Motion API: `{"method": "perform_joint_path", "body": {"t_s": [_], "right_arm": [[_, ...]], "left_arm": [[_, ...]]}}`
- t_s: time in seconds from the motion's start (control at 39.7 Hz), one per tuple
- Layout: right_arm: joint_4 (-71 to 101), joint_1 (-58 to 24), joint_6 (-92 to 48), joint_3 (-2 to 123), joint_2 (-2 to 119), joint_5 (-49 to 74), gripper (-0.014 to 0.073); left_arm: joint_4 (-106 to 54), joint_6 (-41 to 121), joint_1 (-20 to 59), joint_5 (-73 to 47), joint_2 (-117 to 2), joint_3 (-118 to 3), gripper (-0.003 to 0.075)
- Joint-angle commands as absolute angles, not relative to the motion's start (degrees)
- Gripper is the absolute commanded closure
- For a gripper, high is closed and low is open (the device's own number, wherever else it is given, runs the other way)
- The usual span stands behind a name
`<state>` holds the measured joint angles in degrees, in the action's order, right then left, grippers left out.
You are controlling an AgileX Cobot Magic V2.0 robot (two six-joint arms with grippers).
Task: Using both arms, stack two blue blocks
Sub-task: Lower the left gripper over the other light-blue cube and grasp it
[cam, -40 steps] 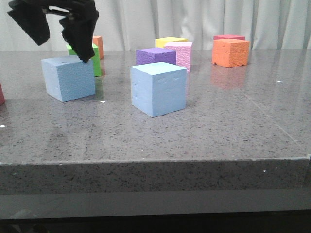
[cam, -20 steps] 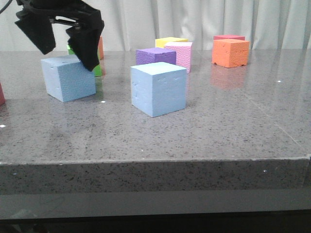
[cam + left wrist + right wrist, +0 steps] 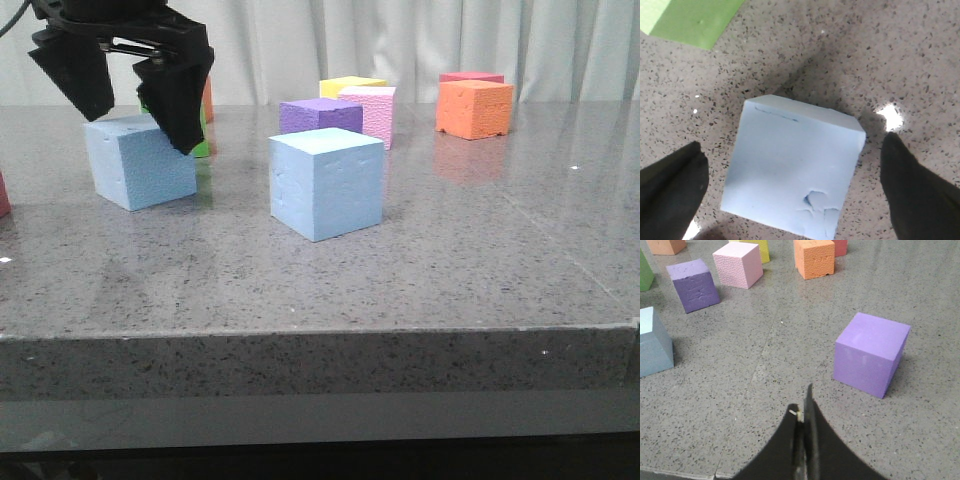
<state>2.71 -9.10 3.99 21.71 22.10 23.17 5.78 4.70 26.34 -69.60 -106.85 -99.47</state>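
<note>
One blue block rests on the table at the left, and a second blue block stands near the middle. My left gripper is open and hangs low over the left block, one finger on each side of its upper part. In the left wrist view that block lies between the two black fingers with a gap on each side. My right gripper is shut on nothing above bare table. It does not show in the front view. The middle block's edge shows in the right wrist view.
A green cube stands just behind the left block, with an orange one behind it. Further back are a dark purple cube, a pink cube, a yellow cube and an orange cube. A lilac cube sits near my right gripper.
My left gripper has come down over the left blue block, its fingers now beside the block's top. Both blocks have stayed put.
</note>
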Motion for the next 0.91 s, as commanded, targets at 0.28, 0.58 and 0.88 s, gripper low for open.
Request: {"method": "perform_joint_path", "body": {"t_s": [0.28,0.58,0.88], "right_arm": [[2.09,-8.76,3.85,23.13,22.3,18.35,0.0631],[2.09,-8.76,3.85,23.13,22.3,18.35,0.0631],[2.09,-8.76,3.85,23.13,22.3,18.35,0.0631]], "left_arm": [[4.23,4.85,26.61,-66.92,-104.18,-101.23,0.0048],[3.0,4.85,26.61,-67.98,-106.23,-101.15,0.0048],[3.46,4.85,26.61,-68.63,-106.37,-101.9,0.0052]]}}
